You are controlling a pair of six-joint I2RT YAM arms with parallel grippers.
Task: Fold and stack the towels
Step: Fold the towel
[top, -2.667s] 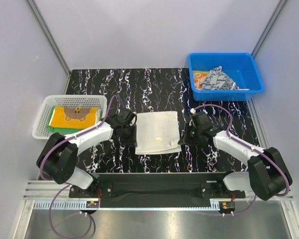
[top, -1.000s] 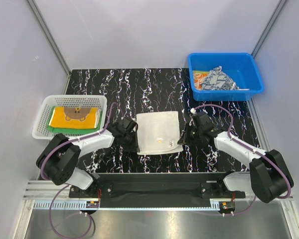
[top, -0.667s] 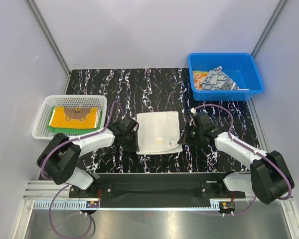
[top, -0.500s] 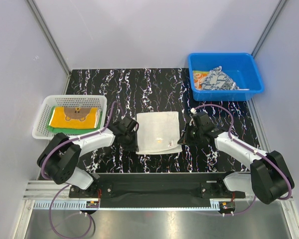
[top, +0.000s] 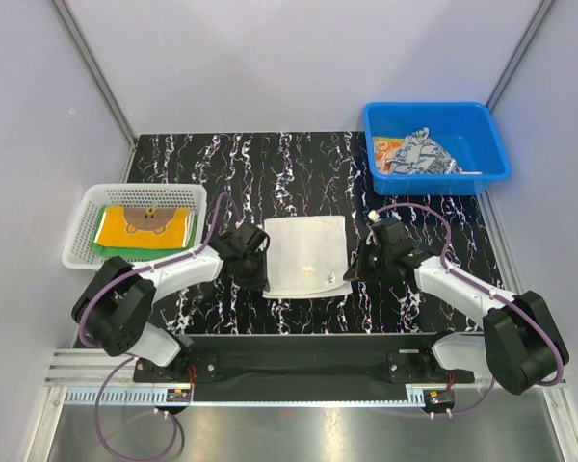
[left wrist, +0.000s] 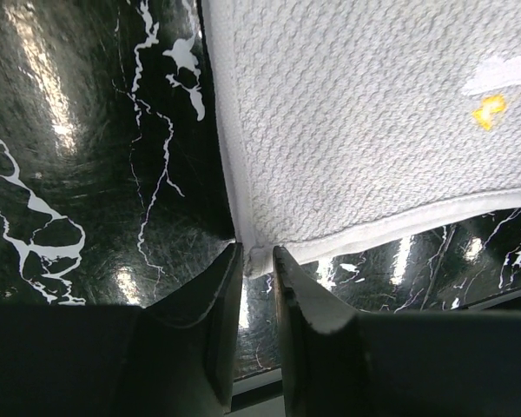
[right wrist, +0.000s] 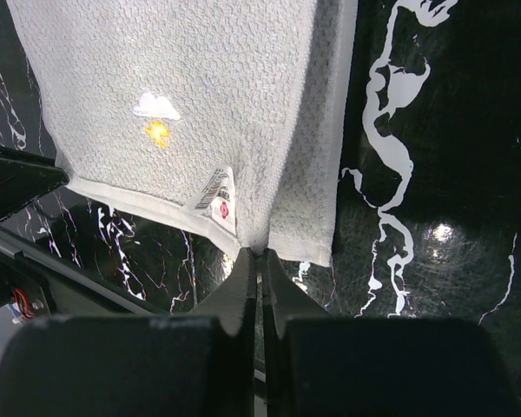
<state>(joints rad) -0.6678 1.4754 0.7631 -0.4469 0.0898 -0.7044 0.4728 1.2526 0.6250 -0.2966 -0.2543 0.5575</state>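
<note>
the white towel [top: 305, 252] lies flat in the middle of the black marbled worktop [top: 299, 164], between your two arms. your left claw [left wrist: 256, 254] sits low at the towel's near-left corner. its jaws stand a little apart with the corner hem right at their mouth, and the cloth there lies flat on the worktop. your right claw [right wrist: 259, 254] is at the near-right corner, clenched, with its tips meeting on the near hem. a crease in the cloth runs down to the tips, so it is pinching the white towel's edge there. just beside those tips a small sewn label [right wrist: 218, 196] lies on the towel, and further in there is a small white-and-yellow mark [right wrist: 156, 117].

at the left edge of the worktop, the white basket [top: 77, 241] holds the orange-yellow bear towel [top: 146, 224], folded, on top of the green towel [top: 104, 248], of which only an edge shows. at the far right corner, the blue bin [top: 482, 130] holds the navy-and-white patterned towel [top: 419, 152], crumpled, with a bit of orange cloth [top: 385, 146] showing at its left. basket and bin both sit well apart from your claws.
</note>
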